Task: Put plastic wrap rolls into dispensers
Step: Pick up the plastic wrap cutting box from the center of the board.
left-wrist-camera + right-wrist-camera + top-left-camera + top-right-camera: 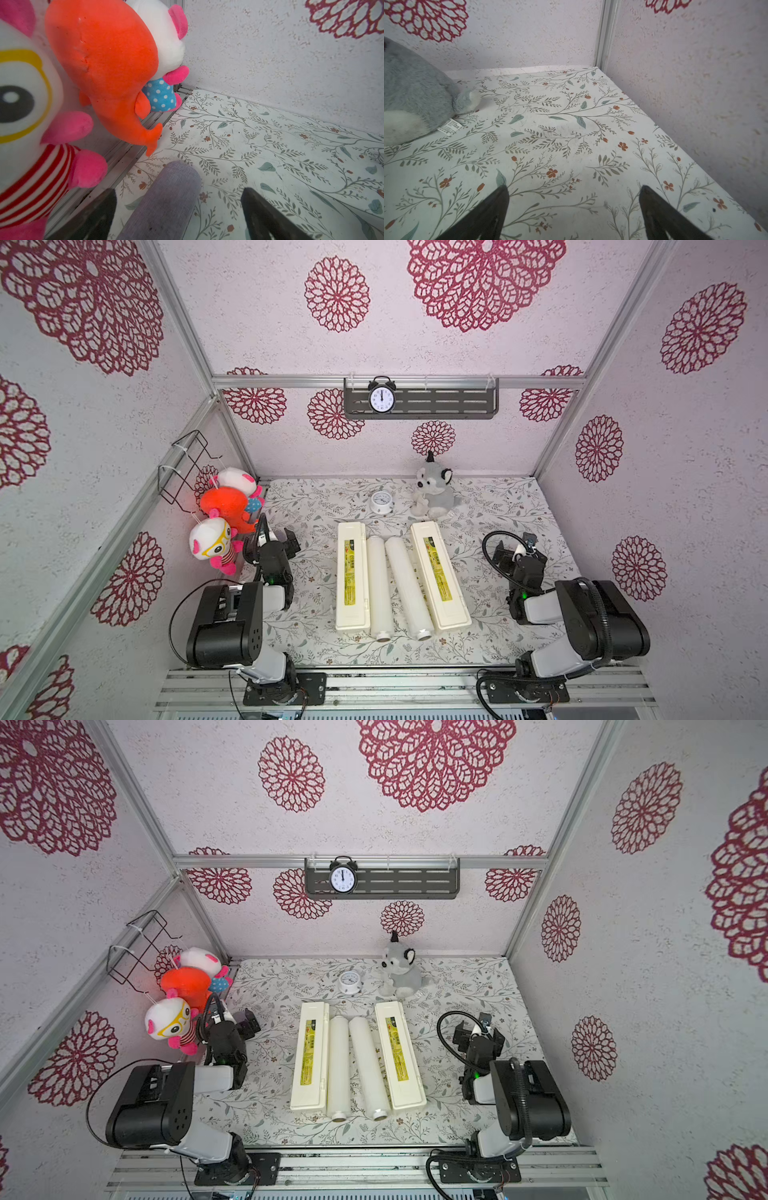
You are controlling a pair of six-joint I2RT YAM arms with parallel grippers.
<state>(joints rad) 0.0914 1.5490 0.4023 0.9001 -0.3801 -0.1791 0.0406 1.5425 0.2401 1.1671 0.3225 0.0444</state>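
Left gripper [279, 534] and right gripper [574, 187]: spread apart, empty, low over the mat [316, 614], out at either side. At centre, between shut dispensers [352, 576]: rolls [379, 587], flat, side by side, long axes near-to-far, open cores toward the arm bases; right-hand roll and dispenser slanted, far ends leftward.

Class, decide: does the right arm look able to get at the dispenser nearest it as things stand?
Probably yes. Only bare table lies between the right gripper and that dispenser; its fingers stand open and empty, and the rolls lie on the dispenser's far side.
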